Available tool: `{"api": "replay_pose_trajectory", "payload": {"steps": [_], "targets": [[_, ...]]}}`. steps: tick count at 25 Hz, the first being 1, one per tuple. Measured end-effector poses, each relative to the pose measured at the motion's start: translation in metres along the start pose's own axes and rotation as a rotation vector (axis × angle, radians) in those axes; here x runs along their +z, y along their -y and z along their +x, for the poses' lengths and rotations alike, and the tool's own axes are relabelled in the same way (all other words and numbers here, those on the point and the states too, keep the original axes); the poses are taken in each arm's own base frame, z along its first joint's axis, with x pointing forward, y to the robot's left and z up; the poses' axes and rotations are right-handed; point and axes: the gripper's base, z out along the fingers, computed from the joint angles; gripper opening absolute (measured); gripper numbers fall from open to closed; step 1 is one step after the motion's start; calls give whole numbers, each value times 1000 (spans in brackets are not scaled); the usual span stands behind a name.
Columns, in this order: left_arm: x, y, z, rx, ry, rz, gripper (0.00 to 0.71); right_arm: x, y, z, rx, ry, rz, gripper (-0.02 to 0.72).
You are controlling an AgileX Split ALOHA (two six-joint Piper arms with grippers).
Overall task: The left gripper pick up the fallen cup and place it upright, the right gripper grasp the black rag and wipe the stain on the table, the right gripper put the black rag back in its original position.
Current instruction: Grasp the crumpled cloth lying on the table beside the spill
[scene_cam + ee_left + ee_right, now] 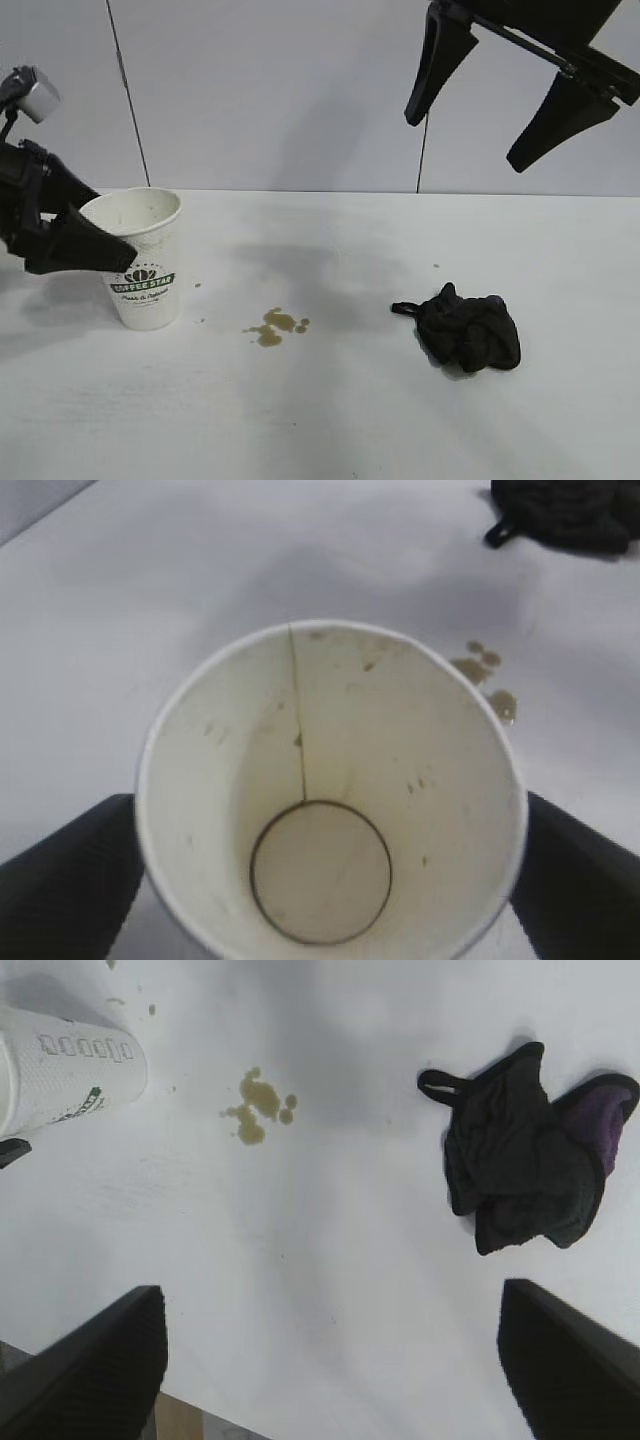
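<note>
The cup [145, 258] stands upright on the table [340, 410], mouth up, its green band and logo facing the exterior camera. It serves here as the reference point.

The left gripper [100, 240] is at the cup, level with its upper half, on the side away from the stain. Its fingers [65, 880] stand wide apart, one on each side of the cup's wall as seen from the left wrist. In that view no strip of table shows between the fingers and the cup's rim, but the gripper is wide open, so the cup appears released. Whether the finger in front touches the cup in the exterior view cannot be told. The cup's interior shows brown specks and a vertical seam.

The stain [273, 326], a small cluster of light-brown blotches, lies on the table just beside the cup's base, between the cup and the black rag [468, 327]. A few tiny droplets sit closer to the cup.

The black rag lies bunched on the table well apart from the cup, beyond the stain, its loop tail pointing toward the stain. A purplish fold shows in the right wrist view.

The right gripper [510, 95] hangs high above the table, over the rag's side, far from the cup. Its fingers are spread wide and carry nothing.
</note>
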Motion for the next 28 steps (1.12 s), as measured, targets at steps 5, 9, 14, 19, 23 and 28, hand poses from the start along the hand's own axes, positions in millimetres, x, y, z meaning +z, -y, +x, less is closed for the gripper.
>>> {"api": "replay_pose_trajectory", "payload": {"steps": [5, 9, 14, 19, 23, 28], "targets": [[-2, -1, 15, -103, -177, -23, 685, 0, 0, -1, 0, 16, -1, 622], [-16, -5, 17, -248, -278, -126, 685, 0, 0, -1, 0, 16, -1, 622], [-75, -7, -13, -367, -284, -406, 685, 0, 0, -1, 0, 16, -1, 622], [-174, 0, -36, -451, -141, -752, 643, 0, 0, -1, 0, 16, -1, 622], [-285, 34, -49, -494, 125, -1166, 630, 0, 0, -1, 0, 16, -1, 622], [-355, 131, -87, -411, 503, -1421, 627, 0, 0, -1, -3, 16, -1, 622]]}}
